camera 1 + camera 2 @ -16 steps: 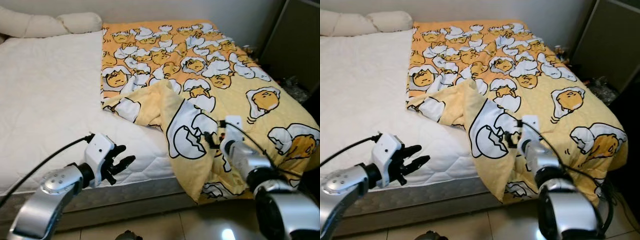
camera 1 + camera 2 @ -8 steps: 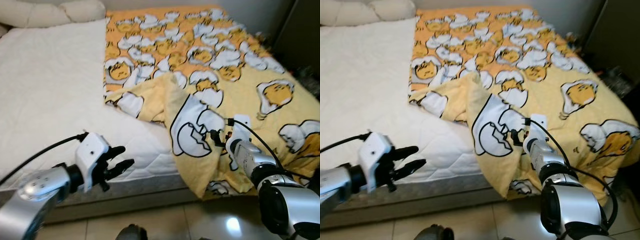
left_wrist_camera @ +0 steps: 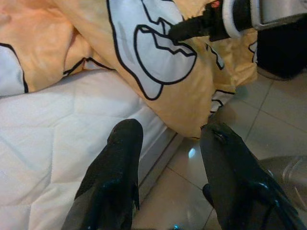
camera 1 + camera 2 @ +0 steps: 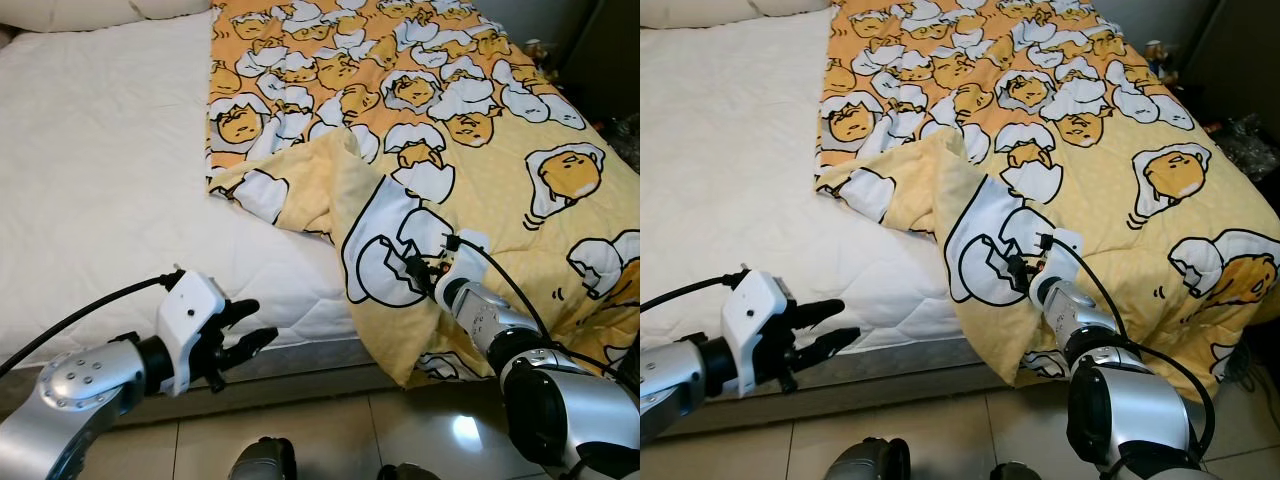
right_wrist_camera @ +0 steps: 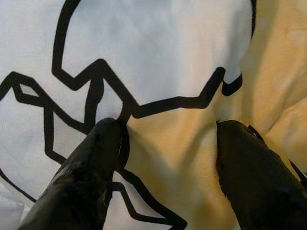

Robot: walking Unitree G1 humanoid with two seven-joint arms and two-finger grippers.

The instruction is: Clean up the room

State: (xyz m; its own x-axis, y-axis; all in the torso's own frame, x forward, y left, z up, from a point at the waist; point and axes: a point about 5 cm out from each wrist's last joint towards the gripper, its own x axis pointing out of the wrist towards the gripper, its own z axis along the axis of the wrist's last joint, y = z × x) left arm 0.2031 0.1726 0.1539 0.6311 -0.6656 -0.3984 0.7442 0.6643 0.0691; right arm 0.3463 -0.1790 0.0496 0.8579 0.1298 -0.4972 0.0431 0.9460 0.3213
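A yellow blanket (image 4: pixel 450 130) printed with egg characters covers the right half of the bed. One corner is folded back, and its lower end hangs over the foot of the mattress (image 4: pixel 100 180). My right gripper (image 4: pixel 415 275) is open and its fingertips press on the white egg print of the folded part (image 5: pixel 158 57). My left gripper (image 4: pixel 250 325) is open at the foot edge of the bare white mattress, left of the hanging blanket (image 3: pixel 158 52), with nothing between its fingers (image 3: pixel 120 158).
White pillows (image 4: pixel 80 10) lie at the head of the bed. Shiny tiled floor (image 4: pixel 340 430) runs along the foot of the bed. A dark cabinet (image 4: pixel 1240 50) and small clutter stand to the right of the bed.
The camera has tilted down and moved closer to the bed. My right gripper stays on the blanket's fold. My left gripper remains open and stays at about the same height at the mattress edge.
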